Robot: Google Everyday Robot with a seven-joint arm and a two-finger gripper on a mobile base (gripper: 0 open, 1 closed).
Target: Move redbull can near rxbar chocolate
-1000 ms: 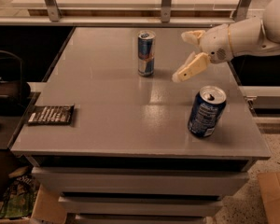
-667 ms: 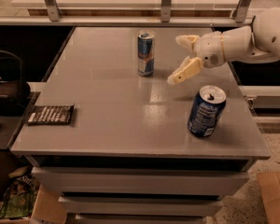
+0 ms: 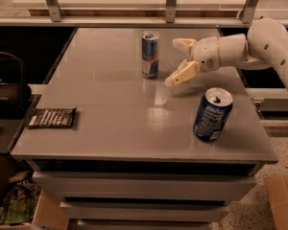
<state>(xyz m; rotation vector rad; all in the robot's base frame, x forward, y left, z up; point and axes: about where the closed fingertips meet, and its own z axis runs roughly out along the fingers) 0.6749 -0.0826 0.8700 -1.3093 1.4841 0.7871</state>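
Redbull can (image 3: 150, 54): one, upright, upper centre of the table (image 3: 110, 80). Rxbar chocolate (image 3: 53, 117): one, flat at the table's left edge, well apart. Wider blue can (image 3: 212, 114): one, lower right. Gripper (image 3: 179, 60): just right of the slim can, fingers spread, holding nothing. Arm (image 3: 269, 42) cut off at frame right. Open tabletop lies between slim can and bar.

A slim blue-and-silver redbull can (image 3: 150, 54) stands upright on the grey metal table (image 3: 110, 99). The cream gripper (image 3: 178, 61), fingers spread, hovers just to its right. The flat dark-wrapped rxbar chocolate (image 3: 52, 118) lies at the left edge.

no legible text anywhere
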